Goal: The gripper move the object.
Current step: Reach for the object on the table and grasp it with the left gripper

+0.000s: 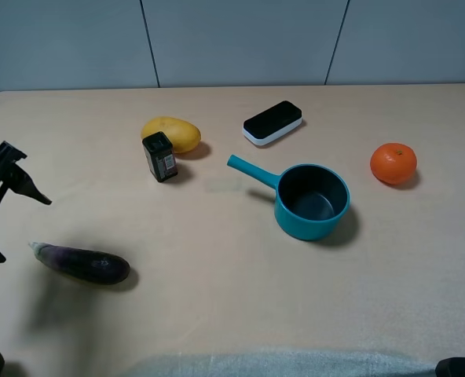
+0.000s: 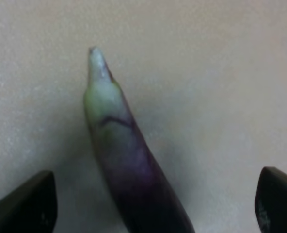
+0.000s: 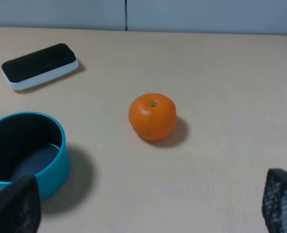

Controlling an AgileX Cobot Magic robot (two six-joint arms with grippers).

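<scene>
Eggplant point(image 1: 83, 265), glossy dark purple with a pale stem, lies untouched on the tan table point(image 1: 217, 314), near-left. My left black claw point(image 1: 20, 229) hangs over its stem end, jaws wide. The long axis runs between the fingers, slightly skewed. The right claw point(image 3: 148, 208), also wide, is well apart.

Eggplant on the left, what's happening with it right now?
The left gripper hangs open over the eggplant, one finger on each side, nothing gripped. The eggplant lies flat on the table, near the front left. The right gripper is open too, holding nothing, facing the orange and the blue pot.
</scene>
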